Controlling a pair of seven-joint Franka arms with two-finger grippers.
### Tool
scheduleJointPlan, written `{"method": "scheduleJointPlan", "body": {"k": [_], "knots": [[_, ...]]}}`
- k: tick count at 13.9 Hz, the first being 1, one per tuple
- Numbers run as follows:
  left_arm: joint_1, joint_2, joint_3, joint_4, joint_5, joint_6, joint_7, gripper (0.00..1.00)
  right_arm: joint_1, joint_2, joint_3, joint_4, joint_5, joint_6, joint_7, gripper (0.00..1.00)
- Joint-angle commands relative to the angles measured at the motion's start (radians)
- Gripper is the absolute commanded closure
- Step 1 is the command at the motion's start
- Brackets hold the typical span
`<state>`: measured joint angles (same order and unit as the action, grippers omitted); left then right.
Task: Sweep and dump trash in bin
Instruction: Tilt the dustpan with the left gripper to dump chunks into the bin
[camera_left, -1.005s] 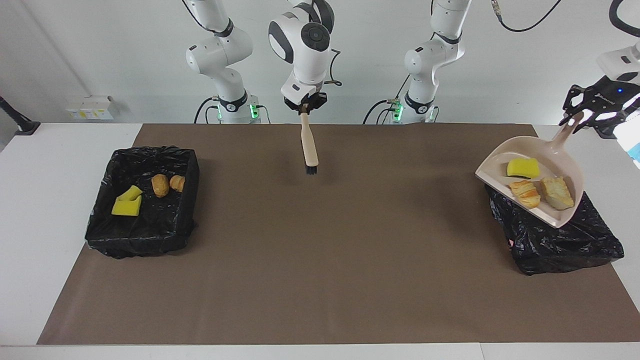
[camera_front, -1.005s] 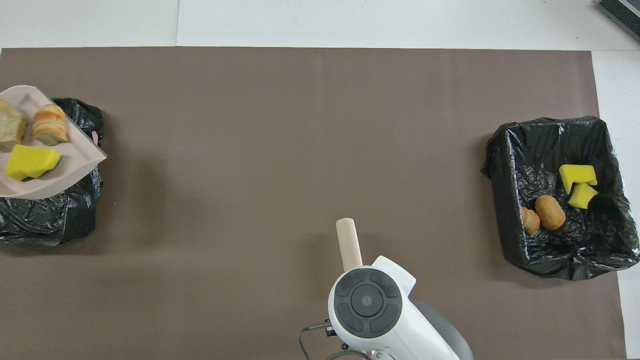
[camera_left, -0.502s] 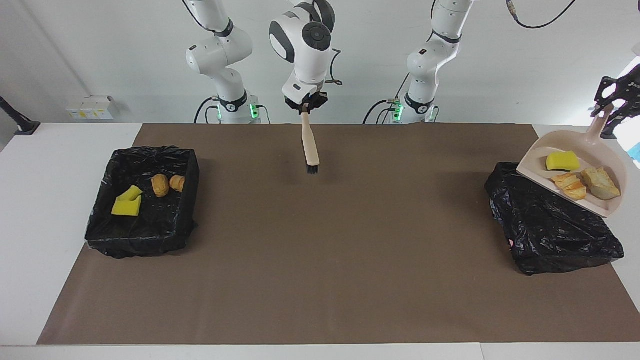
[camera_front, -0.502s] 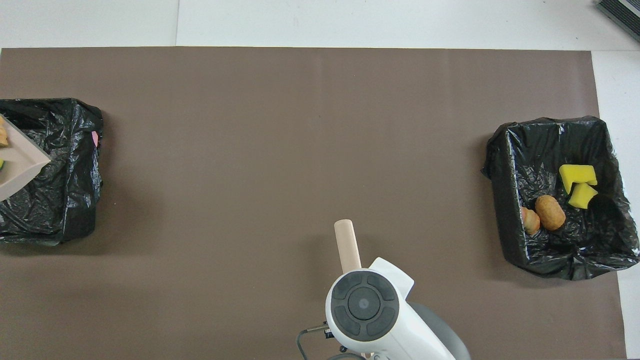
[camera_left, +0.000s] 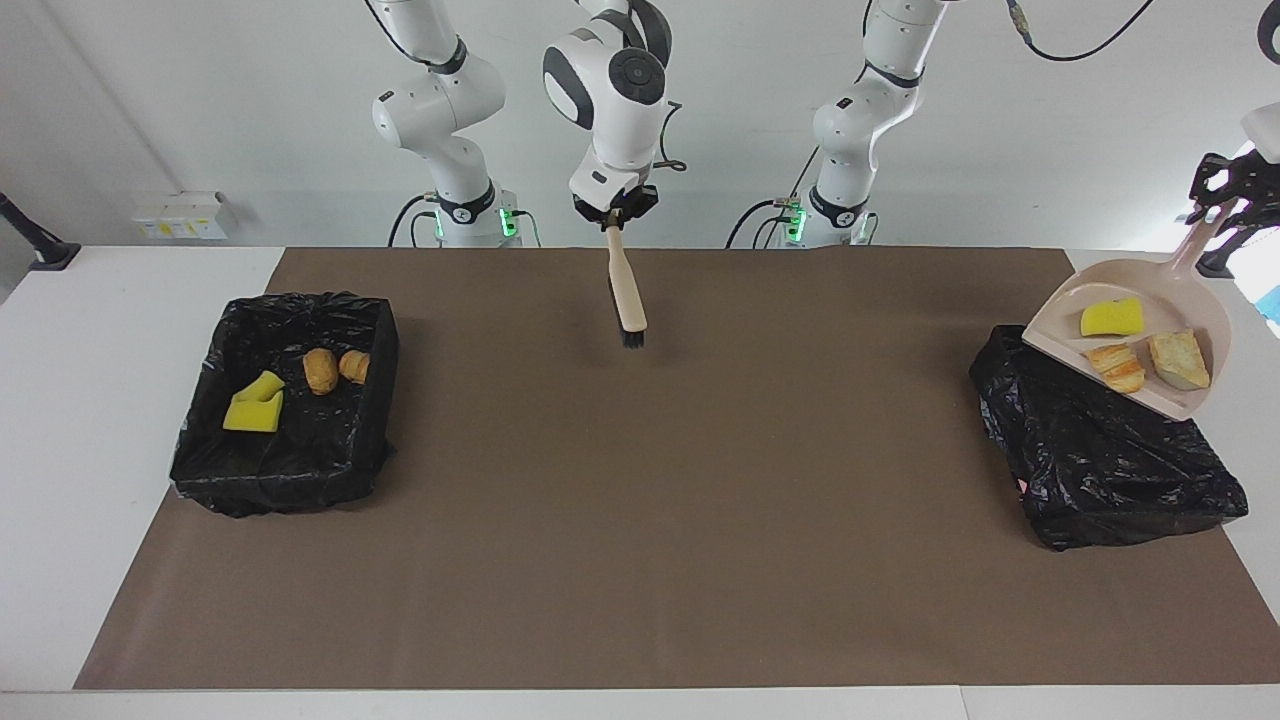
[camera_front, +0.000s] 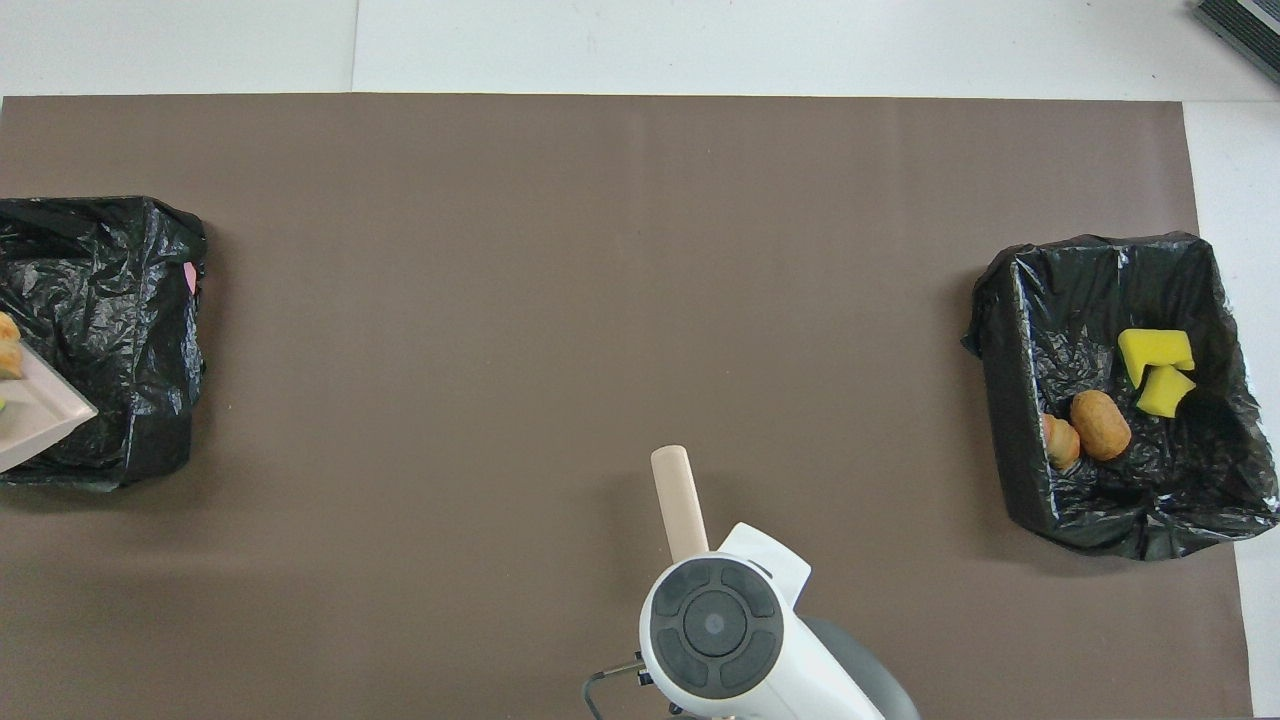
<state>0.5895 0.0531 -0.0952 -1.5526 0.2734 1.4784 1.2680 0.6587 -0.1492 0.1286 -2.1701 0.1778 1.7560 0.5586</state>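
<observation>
left gripper (camera_left: 1222, 200): clamping the dustpan (camera_left: 1195, 315) handle, holding it tilted in the air over the bin (camera_left: 1100, 460) at the left arm's end
trash (camera_left: 1145, 350): sitting in the dustpan (one yellow sponge, two bread chunks)
right gripper (camera_left: 613, 208): gripping the brush (camera_left: 627, 295), bristles hanging down over the mat (camera_left: 640, 500)
second bin (camera_left: 285, 400): holding more scraps (camera_left: 320, 370), at the right arm's end

Yellow sponge (camera_left: 1110, 318) and two bread chunks (camera_left: 1148, 362) lie in raised dustpan (camera_left: 1195, 300); more trash (camera_left: 290, 385) in bin (camera_left: 200, 455)
</observation>
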Motion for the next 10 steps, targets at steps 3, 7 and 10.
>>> {"method": "scheduleJointPlan", "body": {"k": [3,7,10], "knots": [[-0.207,-0.015,0.000,-0.006,0.275,-0.023,-0.004,1.00,0.108,0.059,0.006,-0.036,0.077,0.198,0.188,1.00],[-0.246,-0.016,0.002,-0.009,0.348,-0.032,-0.004,1.00,0.171,0.201,0.006,-0.048,0.077,0.406,0.283,1.00],[-0.255,-0.013,0.000,-0.004,0.405,-0.029,-0.002,1.00,0.171,0.215,0.008,-0.036,0.078,0.402,0.285,1.00]]}}
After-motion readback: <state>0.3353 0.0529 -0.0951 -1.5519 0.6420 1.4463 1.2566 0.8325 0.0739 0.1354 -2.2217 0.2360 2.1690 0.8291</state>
